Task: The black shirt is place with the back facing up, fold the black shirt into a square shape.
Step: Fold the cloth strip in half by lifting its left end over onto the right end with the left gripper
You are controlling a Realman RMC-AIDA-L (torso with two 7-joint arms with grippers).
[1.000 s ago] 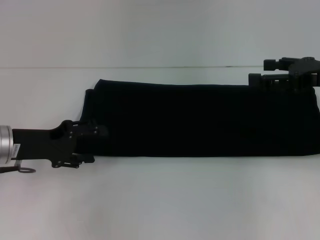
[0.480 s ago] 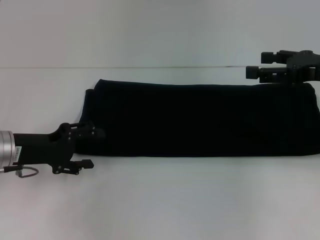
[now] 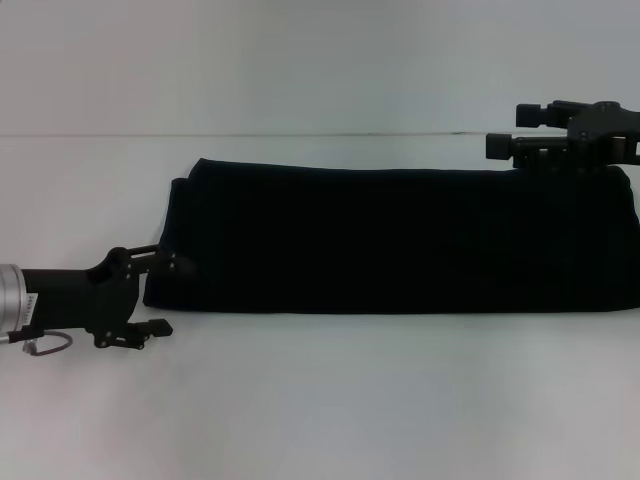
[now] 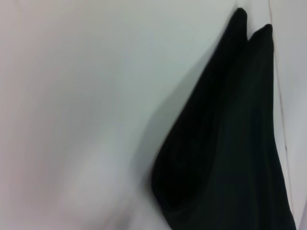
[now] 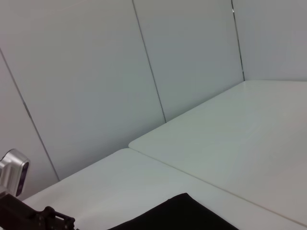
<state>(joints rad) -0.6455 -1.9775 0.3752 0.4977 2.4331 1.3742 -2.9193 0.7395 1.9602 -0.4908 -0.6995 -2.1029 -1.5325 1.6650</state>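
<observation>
Where left hand [image 3: 165,295] gapes, black shirt [image 3: 400,240] just beside, seemingly untouched.

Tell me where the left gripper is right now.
In the head view, the left gripper sits low on the left, at the near left corner of the long folded black cloth shirt on the white table.

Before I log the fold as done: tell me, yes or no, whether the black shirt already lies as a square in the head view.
No: the black shirt lies as a long band across the table, not a square.
</observation>
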